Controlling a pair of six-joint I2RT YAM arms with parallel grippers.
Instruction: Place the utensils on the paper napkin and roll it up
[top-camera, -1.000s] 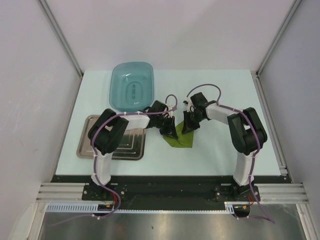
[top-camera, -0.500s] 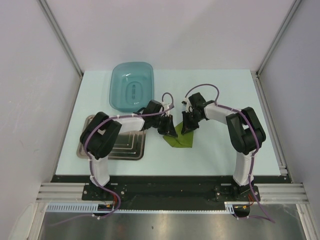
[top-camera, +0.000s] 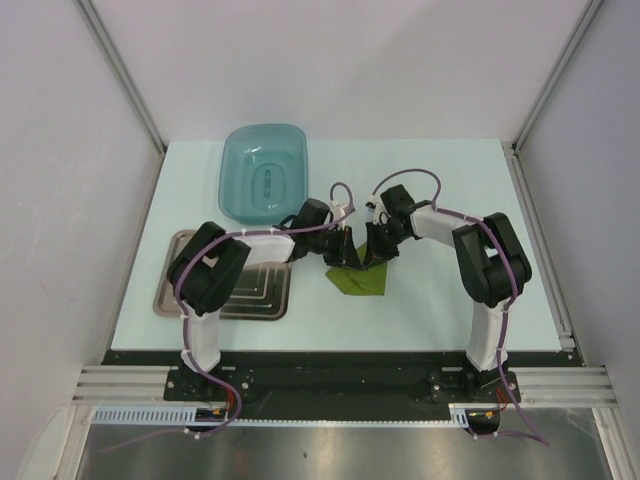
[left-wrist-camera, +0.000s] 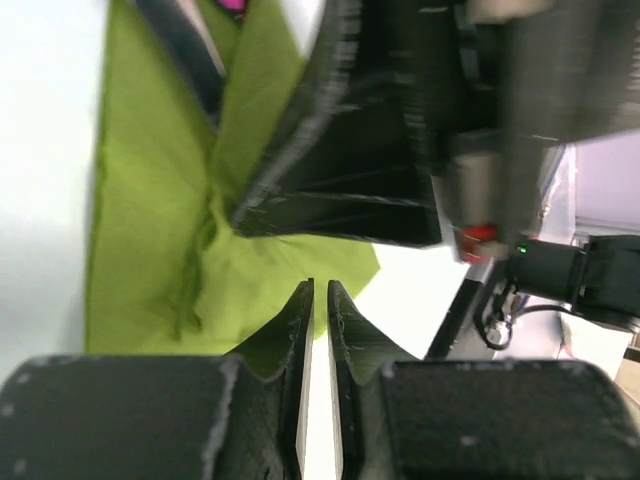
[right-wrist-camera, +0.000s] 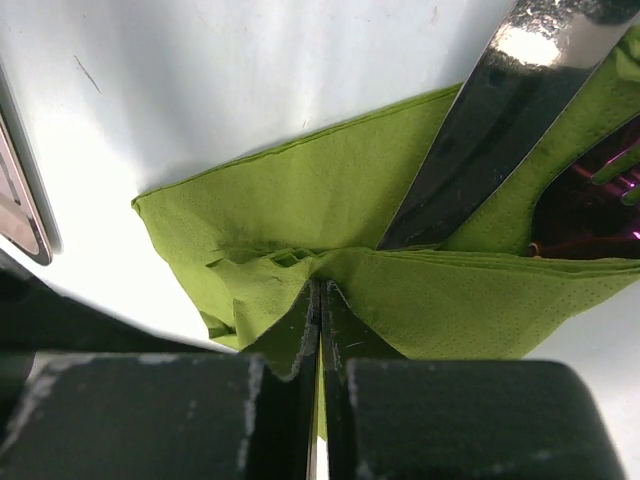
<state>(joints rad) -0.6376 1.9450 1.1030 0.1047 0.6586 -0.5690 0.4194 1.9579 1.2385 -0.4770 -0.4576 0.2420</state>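
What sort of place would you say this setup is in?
Probably a robotics lab test cell: a white tabletop enclosed by plain white panels on aluminium frame posts, with two black-and-white robot arms bolted to a rail at its near edge.

- A robotics lab (a test cell, nothing homely).
- White table (top-camera: 440, 200) boxed in by blank panels (top-camera: 330, 60) and aluminium posts (top-camera: 120, 75).
- Two arms (top-camera: 215, 270) bolted to a rail (top-camera: 340, 383).

The left tool (top-camera: 345, 253) now sits closer to the right tool (top-camera: 375, 249), with the gap between them narrower. Beneath both, the paper napkin (top-camera: 362, 283) shows less of its far part and looks more gathered.
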